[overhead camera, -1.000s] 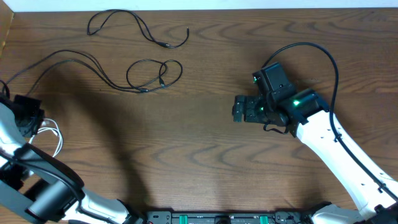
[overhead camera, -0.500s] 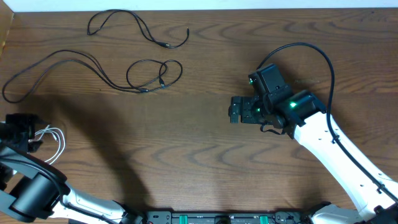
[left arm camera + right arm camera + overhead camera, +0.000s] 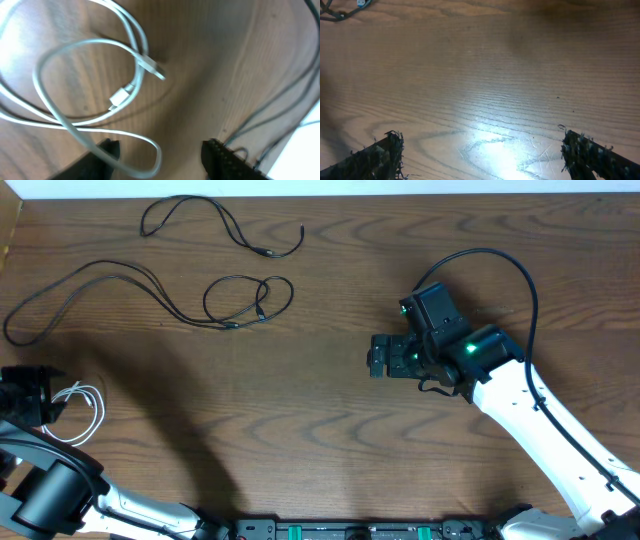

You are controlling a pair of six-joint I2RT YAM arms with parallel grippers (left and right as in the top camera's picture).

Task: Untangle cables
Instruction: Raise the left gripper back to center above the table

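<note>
- Left pincer: jaws partly apart, gripping nothing. One loop of the white cable lies in the gap between its fingertips. The rest of the coil lies just ahead on the counter.
- Hazard: closing here would pinch that single loop. A pull would then likely draw the overlapping turns tight instead of opening them.
- Hazard: lifting away with the loop snagged on a fingertip could drag the coil.
- Right pincer: jaws fully apart, empty, bare counter between them. The longer black cable lies well ahead, off to one side.
- Hazard: that cable crosses itself in loops, so a tug on one end would probably tighten the crossing.
- Count: three cables, two black and one white. The shorter black cable lies beyond the longer one.
- Count: two pincers; two white plug ends visible.
</note>
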